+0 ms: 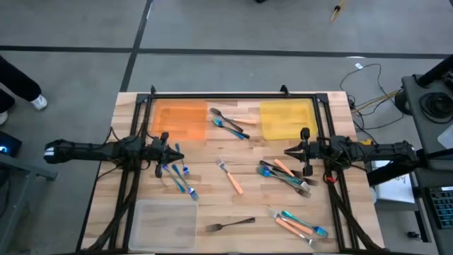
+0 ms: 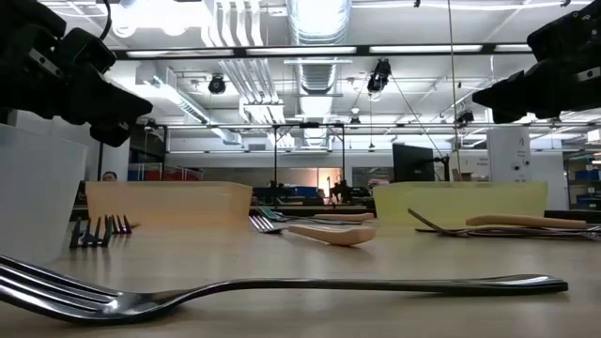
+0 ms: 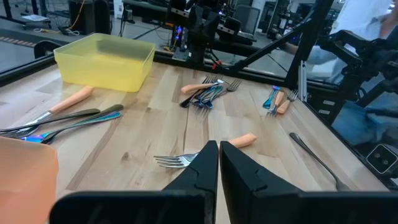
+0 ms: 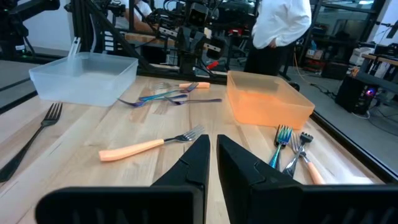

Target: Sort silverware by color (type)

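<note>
The silverware lies flat in loose groups on the wooden table (image 1: 205,191). One bunch (image 1: 230,124) is between the far trays, and blue forks (image 1: 178,177) lie under my left gripper. An orange-handled fork (image 1: 230,176) is in the middle, and a mixed pile (image 1: 287,177) sits by my right gripper. A dark fork (image 1: 230,226) is near the front edge, with several more pieces (image 1: 301,223) at the near right. My left gripper (image 1: 178,152) hovers shut above the table's left side. My right gripper (image 1: 289,150) hovers shut above its right side. The two point level at each other.
An orange tray (image 1: 178,120) stands at the far left, a yellow tray (image 1: 287,119) at the far right and a clear tray (image 1: 164,218) at the near left. A black frame (image 1: 233,95) borders the table. A person in a white shirt (image 4: 280,25) stands beyond the table.
</note>
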Robot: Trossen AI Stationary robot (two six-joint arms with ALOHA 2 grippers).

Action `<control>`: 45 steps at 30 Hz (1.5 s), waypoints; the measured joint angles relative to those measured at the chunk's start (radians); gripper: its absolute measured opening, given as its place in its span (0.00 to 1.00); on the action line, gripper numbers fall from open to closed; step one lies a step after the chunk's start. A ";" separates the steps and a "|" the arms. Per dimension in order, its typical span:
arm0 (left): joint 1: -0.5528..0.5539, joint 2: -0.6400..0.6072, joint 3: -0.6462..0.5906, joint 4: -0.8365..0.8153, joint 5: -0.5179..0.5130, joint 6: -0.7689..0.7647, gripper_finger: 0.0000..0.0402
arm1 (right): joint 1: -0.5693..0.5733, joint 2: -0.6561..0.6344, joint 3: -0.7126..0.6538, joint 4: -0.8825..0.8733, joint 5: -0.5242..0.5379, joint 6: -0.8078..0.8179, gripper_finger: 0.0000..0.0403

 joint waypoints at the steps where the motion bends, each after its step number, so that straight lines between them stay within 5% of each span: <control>1: 0.000 0.000 0.000 0.000 0.000 0.000 0.00 | 0.000 0.000 0.000 0.000 0.000 0.000 0.06; 36: 0.000 0.000 0.000 0.000 0.000 0.000 0.00 | -0.001 0.000 0.000 0.004 0.003 0.000 0.06; 45: 0.000 0.000 0.000 0.000 0.000 0.000 0.00 | -0.009 -0.001 0.000 0.069 0.183 -0.223 0.06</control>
